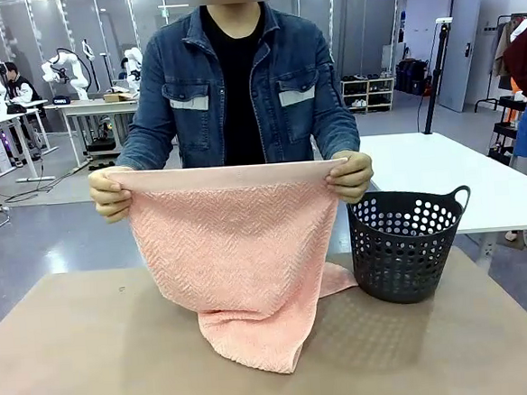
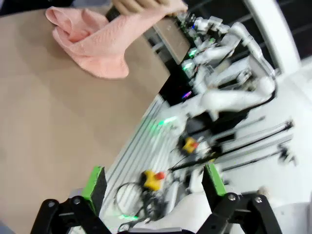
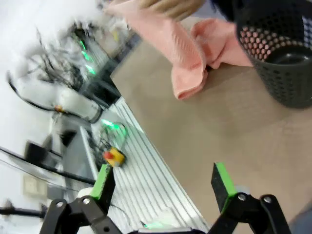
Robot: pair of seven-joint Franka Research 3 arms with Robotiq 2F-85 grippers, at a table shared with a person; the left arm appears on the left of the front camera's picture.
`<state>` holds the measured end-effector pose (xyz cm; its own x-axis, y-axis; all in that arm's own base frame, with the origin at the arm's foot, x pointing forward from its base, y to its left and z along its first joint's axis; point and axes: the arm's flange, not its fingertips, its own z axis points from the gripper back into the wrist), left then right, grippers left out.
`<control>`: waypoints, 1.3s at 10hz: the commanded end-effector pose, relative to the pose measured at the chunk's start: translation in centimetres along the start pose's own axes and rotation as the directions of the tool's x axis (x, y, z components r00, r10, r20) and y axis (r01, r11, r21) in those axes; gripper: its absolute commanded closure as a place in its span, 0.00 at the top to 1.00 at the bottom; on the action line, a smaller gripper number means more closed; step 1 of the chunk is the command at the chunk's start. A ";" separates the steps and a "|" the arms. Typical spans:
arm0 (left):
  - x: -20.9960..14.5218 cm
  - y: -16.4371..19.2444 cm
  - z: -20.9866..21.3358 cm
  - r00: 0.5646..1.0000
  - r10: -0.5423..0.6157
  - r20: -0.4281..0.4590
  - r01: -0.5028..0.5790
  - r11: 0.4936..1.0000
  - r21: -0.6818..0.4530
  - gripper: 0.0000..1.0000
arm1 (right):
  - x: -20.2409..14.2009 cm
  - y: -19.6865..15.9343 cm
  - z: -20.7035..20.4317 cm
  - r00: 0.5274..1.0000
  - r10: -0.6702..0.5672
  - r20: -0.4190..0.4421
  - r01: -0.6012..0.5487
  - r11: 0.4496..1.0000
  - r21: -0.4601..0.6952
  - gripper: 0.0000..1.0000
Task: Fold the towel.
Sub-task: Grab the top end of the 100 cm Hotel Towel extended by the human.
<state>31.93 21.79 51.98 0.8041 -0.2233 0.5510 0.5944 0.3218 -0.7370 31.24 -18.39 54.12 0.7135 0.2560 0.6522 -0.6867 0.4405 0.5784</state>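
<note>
Front view: towel (image 1: 236, 263) stretched by its top corners between a person's hands (image 1: 110, 195), tail pooling on the surface (image 1: 76, 355). Soft, light, floppy by the look; best pinched at corners. Dark basket (image 1: 402, 242) just beside, seemingly empty. Left wrist view: left gripper (image 2: 155, 178) spread wide, empty. Right wrist view: right gripper (image 3: 163, 179) likewise.

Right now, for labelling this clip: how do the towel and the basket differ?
The towel is soft salmon-pink cloth; the basket is dark perforated plastic. A person holds the towel up by its top edge, its lower end lying on the table; the basket stands upright on its own. The towel is mid-table, the basket to the robot's right of it. Both touch the table.
</note>
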 end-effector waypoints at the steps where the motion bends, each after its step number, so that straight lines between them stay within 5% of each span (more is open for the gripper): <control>1: 2.4 -5.8 -1.0 0.954 -0.241 -0.180 0.273 0.945 0.179 1.00 | 4.0 4.8 1.5 0.952 0.281 -0.120 -0.299 0.938 -0.175 1.00; 4: 6.9 -14.5 -5.7 0.747 -0.477 -0.464 0.623 0.746 0.236 1.00 | 9.8 14.0 -0.5 0.747 0.532 -0.398 -0.637 0.744 -0.200 1.00; 7: 9.3 -19.6 -10.6 0.570 -0.578 -0.584 0.799 0.555 0.230 1.00 | 13.0 19.3 -4.8 0.583 0.596 -0.553 -0.774 0.614 -0.154 1.00; 10: 10.7 -20.9 -12.9 0.513 -0.646 -0.566 0.851 0.471 0.234 1.00 | 13.8 19.5 -7.3 0.517 0.581 -0.628 -0.792 0.603 -0.094 1.00; 12: 11.0 -20.6 -12.4 0.543 -0.667 -0.511 0.837 0.476 0.269 1.00 | 14.1 20.3 -6.7 0.510 0.607 -0.609 -0.801 0.593 -0.079 1.00; 13: 11.2 -21.5 -12.8 0.512 -0.643 -0.569 0.848 0.485 0.215 1.00 | 14.1 20.3 -6.7 0.510 0.607 -0.609 -0.801 0.593 -0.079 1.00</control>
<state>28.67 1.05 68.62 0.0345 -0.8331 0.5521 0.9643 0.1730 0.2008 28.63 0.12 71.32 0.0116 0.9220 0.3869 -0.9713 0.1023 -0.2146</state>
